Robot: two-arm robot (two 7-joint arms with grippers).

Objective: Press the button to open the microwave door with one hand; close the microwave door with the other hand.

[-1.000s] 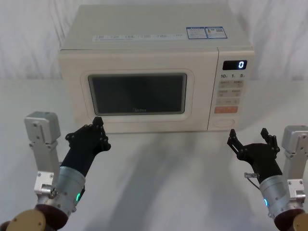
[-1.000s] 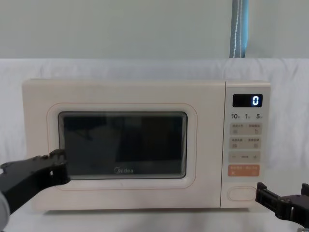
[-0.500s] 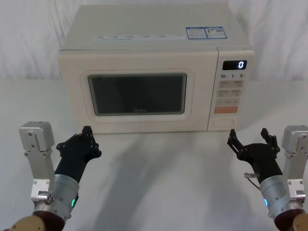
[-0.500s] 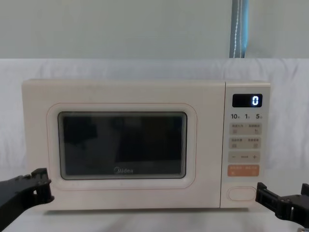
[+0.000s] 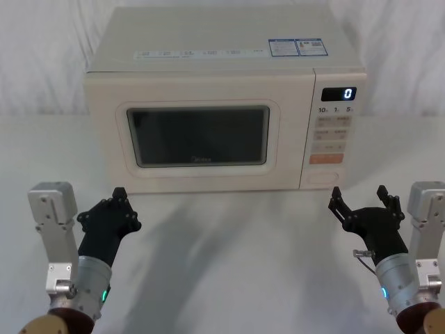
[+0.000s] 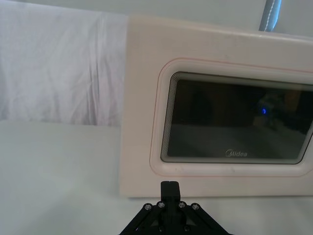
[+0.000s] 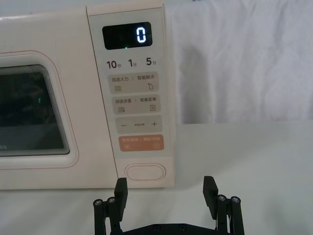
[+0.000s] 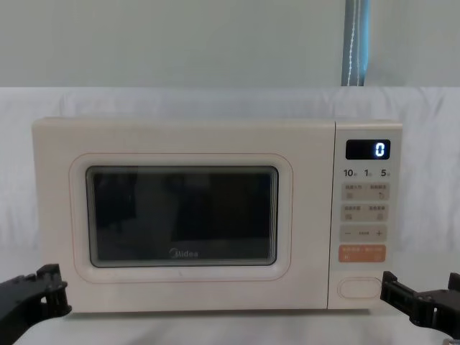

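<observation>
Centrally, microwave [image 5: 226, 104], white cloth-draped table [image 5: 229, 264], backdrop [image 5: 42, 56]

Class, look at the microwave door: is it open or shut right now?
Shut. The microwave door sits flush with the control panel, no gap showing at its edges, and both hands stay clear of it.

- The black digital display [image 7: 126, 35], at the top of the control panel of the cream countertop microwave [image 5: 222, 104], shows a white "0".
- Just below that display stand "10", "1" and "5" [image 7: 131, 63], each followed by a small character.
- The small beige keys [image 7: 135, 84] under those numbers carry print too fine to read; one [image 7: 139, 124] bears "−" and "+".
- The wide cream door with dark glass window [image 8: 183, 215] carries the logo "Midea" [image 6: 236, 153] on the glass.
- The stickers [image 5: 297, 46] on the microwave's top cannot be read.
</observation>
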